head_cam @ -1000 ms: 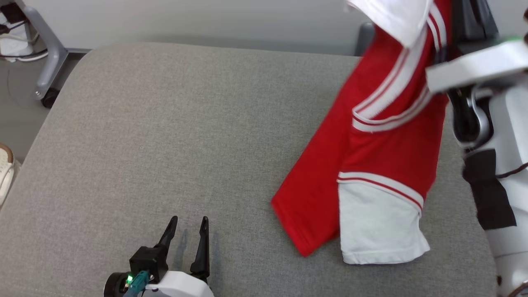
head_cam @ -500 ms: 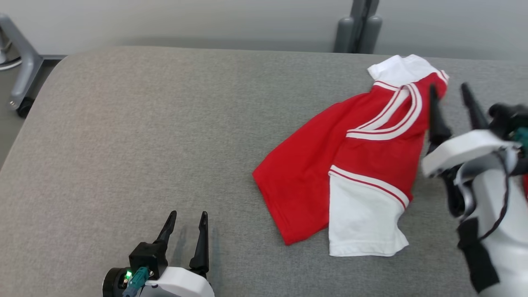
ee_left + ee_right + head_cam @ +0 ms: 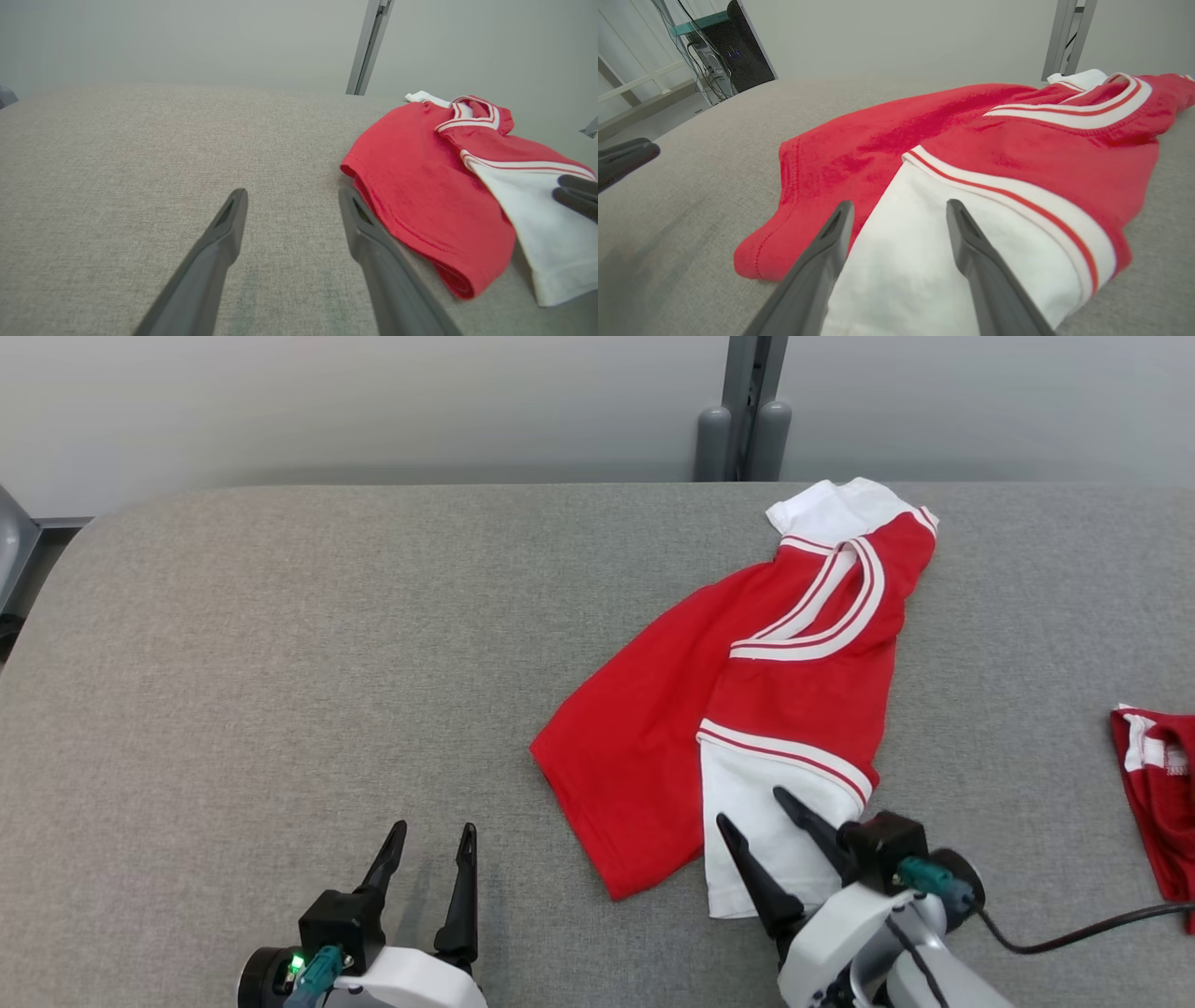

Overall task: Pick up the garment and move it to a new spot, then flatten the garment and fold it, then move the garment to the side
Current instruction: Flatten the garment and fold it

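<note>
Both claws open and empty, garment (image 3: pixel 794 681) lying loose on table (image 3: pixel 280 663).

Garment sits right of table centre, unfolded and rumpled. Its striped collar end is close to the far edge, and the red hem and a white sleeve point at the near edge. Right claw (image 3: pixel 750 805) has its jaws spread wide with nothing between them; the tips are over the near white sleeve, contact can't be told. Left claw (image 3: pixel 434 826) is also spread wide and grips nothing, over bare table by the near edge, apart from the garment's hem. A second red garment (image 3: pixel 1153 775) is at the right edge.
</note>
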Controlling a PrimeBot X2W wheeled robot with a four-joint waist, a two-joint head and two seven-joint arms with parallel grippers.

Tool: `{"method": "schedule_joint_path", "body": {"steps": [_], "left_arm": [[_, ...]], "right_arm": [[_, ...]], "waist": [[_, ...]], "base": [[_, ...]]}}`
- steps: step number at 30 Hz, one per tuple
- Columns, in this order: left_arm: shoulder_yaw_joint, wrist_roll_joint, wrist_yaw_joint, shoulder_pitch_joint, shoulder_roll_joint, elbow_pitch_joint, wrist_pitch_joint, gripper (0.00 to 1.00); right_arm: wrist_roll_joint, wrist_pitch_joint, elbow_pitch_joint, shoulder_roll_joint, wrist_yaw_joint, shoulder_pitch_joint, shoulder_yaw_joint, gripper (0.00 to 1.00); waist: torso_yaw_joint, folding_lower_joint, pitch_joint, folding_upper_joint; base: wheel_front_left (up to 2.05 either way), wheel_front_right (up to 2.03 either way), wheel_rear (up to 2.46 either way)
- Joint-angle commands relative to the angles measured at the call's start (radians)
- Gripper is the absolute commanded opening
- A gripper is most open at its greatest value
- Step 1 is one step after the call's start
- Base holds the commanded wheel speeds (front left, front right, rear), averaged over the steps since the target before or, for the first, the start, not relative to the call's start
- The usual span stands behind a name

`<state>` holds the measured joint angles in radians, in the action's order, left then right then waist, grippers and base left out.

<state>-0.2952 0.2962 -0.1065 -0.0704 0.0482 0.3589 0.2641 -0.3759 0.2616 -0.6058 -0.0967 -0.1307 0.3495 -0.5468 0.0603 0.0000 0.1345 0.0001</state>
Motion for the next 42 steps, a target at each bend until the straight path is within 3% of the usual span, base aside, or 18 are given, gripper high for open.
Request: {"method": "schedule_joint_path", "body": {"steps": [1, 7, 12, 13, 14, 15, 16, 22, 25, 30, 31, 32, 33, 38, 42], "left_arm": [[0.002, -0.002, 0.001, 0.000, 0.004, 0.000, 0.000, 1.00], [0.000, 0.008, 0.003, 0.014, 0.004, 0.005, 0.000, 1.00], [-0.001, 0.011, 0.002, 0.016, 0.004, 0.006, 0.000, 1.00], [0.000, 0.011, 0.001, 0.017, 0.005, 0.006, 0.000, 1.00], [0.000, 0.011, -0.001, 0.019, 0.004, 0.006, 0.000, 1.00], [0.001, 0.011, -0.002, 0.020, 0.004, 0.006, 0.000, 1.00], [0.001, 0.011, -0.004, 0.020, 0.004, 0.005, 0.000, 1.00], [0.015, 0.001, -0.001, 0.024, 0.004, 0.002, 0.000, 1.00], [0.026, -0.009, 0.008, 0.020, 0.004, 0.000, 0.000, 1.00], [0.025, -0.023, 0.016, 0.011, 0.005, 0.001, 0.000, 1.00], [0.026, -0.025, 0.019, 0.007, 0.005, 0.004, 0.000, 1.00], [0.027, -0.026, 0.020, 0.003, 0.004, 0.007, 0.000, 1.00], [0.028, -0.026, 0.022, 0.001, 0.005, 0.009, 0.000, 1.00], [0.023, -0.020, 0.029, -0.004, 0.005, 0.020, 0.000, 1.00], [0.007, 0.000, 0.047, -0.017, 0.004, 0.040, 0.000, 1.00]], "right_arm": [[-0.008, 0.004, -0.004, -0.006, 0.000, -0.007, -0.003, 1.00], [0.012, 0.004, -0.061, -0.022, 0.000, -0.030, -0.104, 1.00], [0.044, 0.002, -0.150, -0.021, 0.000, -0.024, -0.129, 1.00], [0.048, 0.001, -0.168, -0.019, 0.000, -0.022, -0.133, 0.88], [0.051, 0.000, -0.188, -0.017, 0.000, -0.020, -0.132, 0.44], [0.054, 0.000, -0.202, -0.015, 0.000, -0.016, -0.130, 0.18], [0.057, 0.000, -0.211, -0.011, 0.000, -0.011, -0.128, 0.00], [0.028, 0.002, -0.076, 0.001, 0.000, 0.033, -0.040, 0.00], [-0.009, 0.002, 0.131, -0.013, 0.000, -0.010, 0.192, 0.00], [0.014, 0.002, 0.189, -0.034, 0.000, -0.085, 0.406, 0.00], [0.032, 0.003, 0.182, -0.038, 0.000, -0.100, 0.439, 0.16], [0.051, 0.003, 0.164, -0.039, 0.000, -0.118, 0.473, 0.47], [0.070, 0.002, 0.138, -0.039, 0.000, -0.131, 0.501, 1.00], [0.122, 0.002, 0.122, -0.009, 0.000, -0.144, 0.606, 1.00], [0.158, 0.002, 0.144, 0.017, 0.000, -0.154, 0.630, 1.00]], "waist": [[0.004, 0.0000, 0.001, -0.0001], [0.027, 0.0000, -0.003, -0.0001], [0.039, 0.0000, -0.007, -0.0001], [0.039, 0.0000, -0.008, -0.0001], [0.040, 0.0000, -0.009, -0.0001], [0.039, 0.0000, -0.009, -0.0001], [0.037, 0.0000, -0.009, -0.0001], [0.001, 0.0000, -0.011, -0.0001], [-0.047, 0.0000, -0.019, -0.0001], [-0.098, 0.0000, -0.020, -0.0001], [-0.107, 0.0000, -0.019, -0.0001], [-0.116, 0.0000, -0.018, -0.0001], [-0.123, 0.0000, -0.017, -0.0001], [-0.150, 0.0000, -0.008, -0.0001], [-0.174, 0.0000, 0.009, -0.0001]], "base": [[0.00, 0.00, 0.00], [0.00, 0.00, 0.00], [0.00, 0.00, 0.00], [0.00, 0.00, 0.00], [0.00, 0.00, 0.00], [0.00, 0.00, 0.00], [0.00, 0.00, 0.00], [0.00, 0.00, 0.00], [0.00, 0.00, 0.00], [0.00, 0.00, 0.00], [0.00, 0.00, 0.00], [0.00, 0.00, 0.00], [0.00, 0.00, 0.00], [0.00, 0.00, 0.00], [0.00, 0.00, 0.00]]}}
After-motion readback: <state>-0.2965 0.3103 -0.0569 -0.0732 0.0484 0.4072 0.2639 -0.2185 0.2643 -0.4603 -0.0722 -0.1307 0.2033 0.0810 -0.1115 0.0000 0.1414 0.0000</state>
